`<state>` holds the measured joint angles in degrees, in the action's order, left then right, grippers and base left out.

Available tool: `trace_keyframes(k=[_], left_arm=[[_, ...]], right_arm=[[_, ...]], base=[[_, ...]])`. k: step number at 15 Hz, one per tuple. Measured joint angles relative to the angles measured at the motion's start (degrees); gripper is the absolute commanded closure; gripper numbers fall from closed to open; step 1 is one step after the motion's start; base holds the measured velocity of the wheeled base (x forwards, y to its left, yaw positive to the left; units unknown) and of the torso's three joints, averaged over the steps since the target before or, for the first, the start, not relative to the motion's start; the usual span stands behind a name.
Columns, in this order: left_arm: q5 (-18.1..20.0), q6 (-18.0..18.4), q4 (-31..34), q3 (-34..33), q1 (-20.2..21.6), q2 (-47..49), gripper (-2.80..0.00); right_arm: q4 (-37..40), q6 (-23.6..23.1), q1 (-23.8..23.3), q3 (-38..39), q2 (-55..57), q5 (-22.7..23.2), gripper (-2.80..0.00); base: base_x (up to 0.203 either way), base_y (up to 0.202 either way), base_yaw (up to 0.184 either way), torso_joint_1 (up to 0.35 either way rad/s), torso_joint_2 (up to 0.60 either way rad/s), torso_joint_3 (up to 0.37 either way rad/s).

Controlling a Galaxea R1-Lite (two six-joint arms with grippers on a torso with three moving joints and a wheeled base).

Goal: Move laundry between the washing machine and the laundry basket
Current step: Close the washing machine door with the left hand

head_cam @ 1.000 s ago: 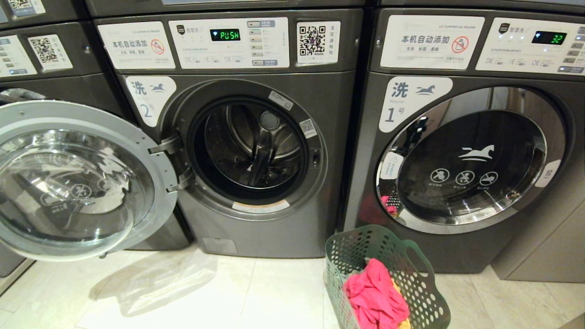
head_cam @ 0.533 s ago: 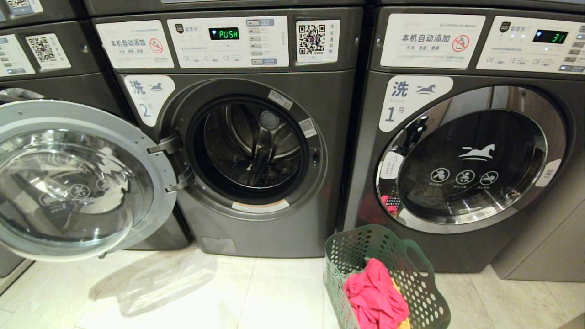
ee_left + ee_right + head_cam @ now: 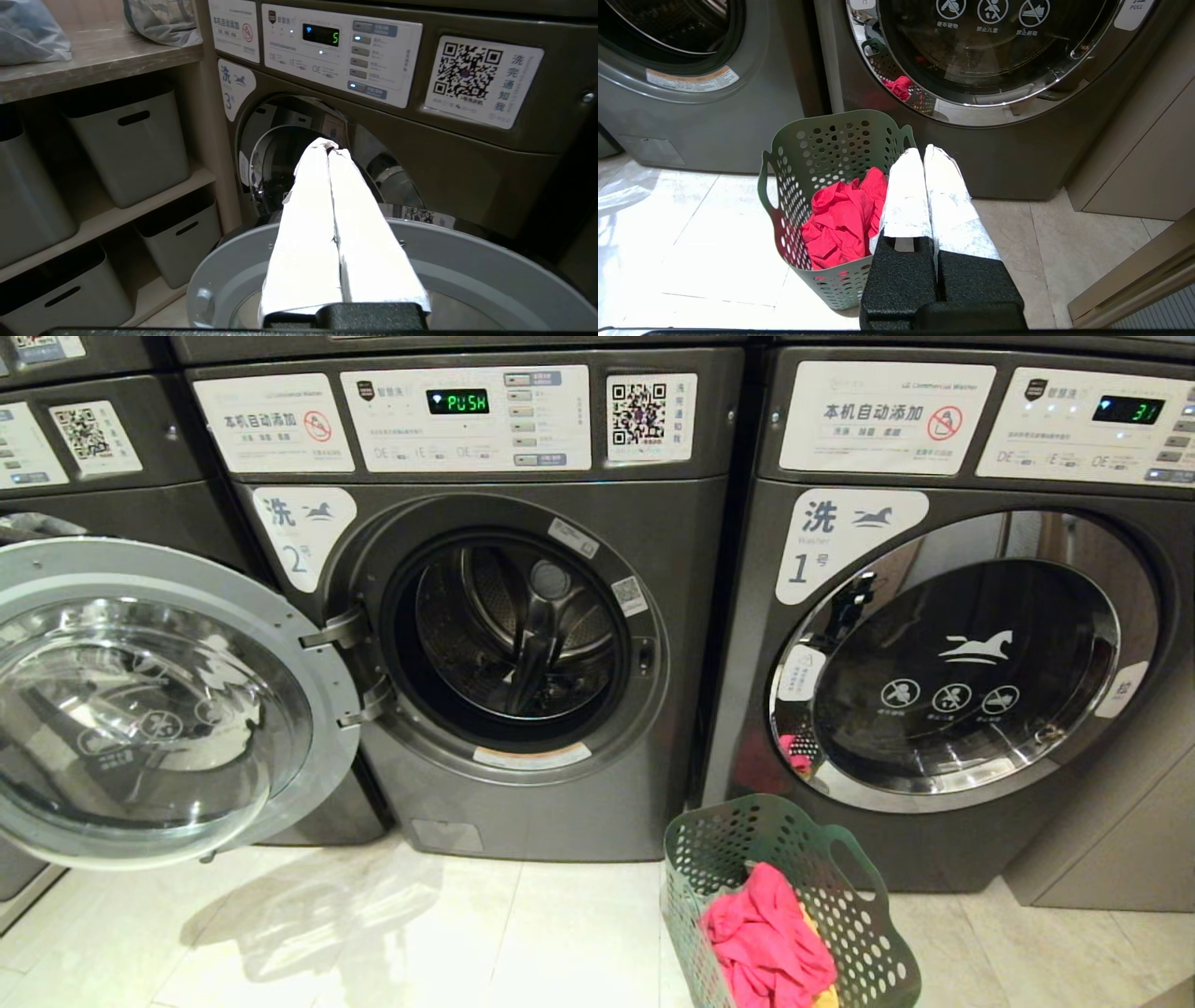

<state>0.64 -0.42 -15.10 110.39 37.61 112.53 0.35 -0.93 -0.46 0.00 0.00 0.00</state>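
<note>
Left gripper (image 3: 332,151), white-wrapped tapered fingers pressed together.

Pale glossy floor tiles (image 3: 392,933) are stretching across the foreground, catching bright overhead light in soft reflections. Off at nine o'clock, wooden shelving (image 3: 117,205) is carrying grey storage bins (image 3: 131,140) — one per compartment — while a bagged bundle (image 3: 28,30) is lying on its top board. At three o'clock a beige cabinet panel (image 3: 1139,154) is meeting the floor.
</note>
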Motion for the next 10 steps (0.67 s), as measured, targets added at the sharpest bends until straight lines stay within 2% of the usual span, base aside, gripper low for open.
trace_keyframes(k=[3,6,10], left_arm=[[0.20,2.52,0.43,-0.22,-0.20,-0.05,0.00],[1.25,4.19,2.10,-1.23,-2.67,-3.74,0.00],[1.75,4.74,2.46,-12.75,-5.60,-12.54,0.00]], right_arm=[[0.00,0.05,0.01,0.00,0.00,0.00,0.00],[-0.04,0.02,0.05,0.00,0.00,0.05,0.00],[-0.02,-0.06,0.02,0.00,0.00,0.05,0.00]], base=[[0.000,0.000,0.000,0.000,0.00,0.000],[0.000,0.000,0.000,0.000,0.00,0.000],[0.000,0.000,0.000,0.000,0.00,0.000]])
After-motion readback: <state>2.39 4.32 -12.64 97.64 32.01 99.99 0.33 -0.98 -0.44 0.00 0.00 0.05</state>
